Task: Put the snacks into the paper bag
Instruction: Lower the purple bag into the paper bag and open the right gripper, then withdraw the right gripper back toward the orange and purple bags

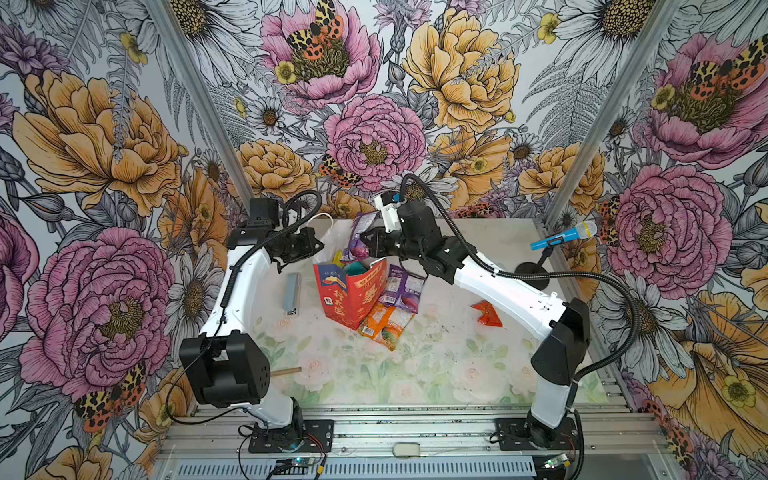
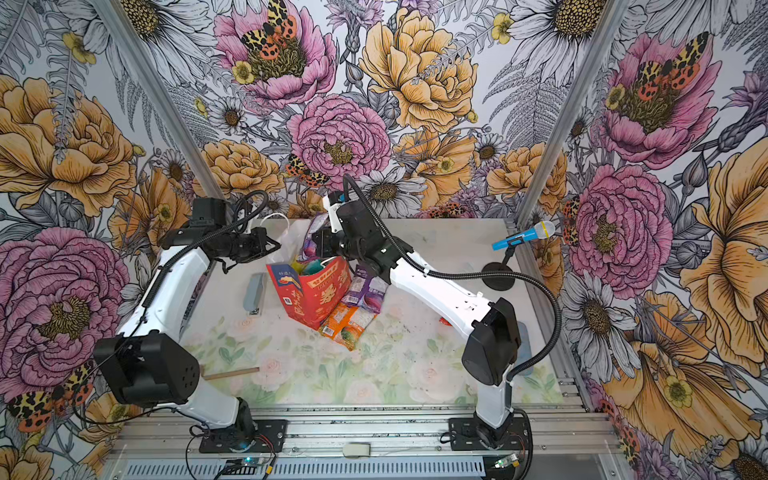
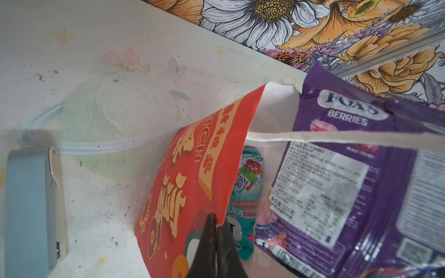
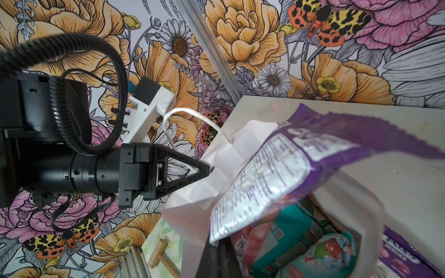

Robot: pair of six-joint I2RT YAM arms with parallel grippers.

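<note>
The red paper bag (image 1: 353, 293) (image 2: 316, 297) stands upright mid-table with its mouth open. My left gripper (image 3: 216, 219) (image 1: 321, 246) is shut on the bag's rim, pinching the red wall (image 3: 192, 168) at its edge. Just above the mouth hangs a purple FOX'S snack packet (image 1: 358, 235) (image 4: 277, 173), and my right gripper (image 1: 366, 245) (image 4: 218, 242) is shut on its lower end. Teal packets (image 4: 289, 235) (image 3: 245, 187) lie inside. Outside, right of the bag, rest a second purple packet (image 1: 402, 286), an orange one (image 1: 386, 325) and a red-orange triangular one (image 1: 486, 313).
A grey rectangular block (image 1: 292, 293) (image 3: 29, 204) lies left of the bag. At the back right a blue toy microphone (image 1: 565, 235) stands on its stand. A wooden mallet (image 1: 286, 371) lies near the left arm's elbow. Floral walls close in the table on three sides.
</note>
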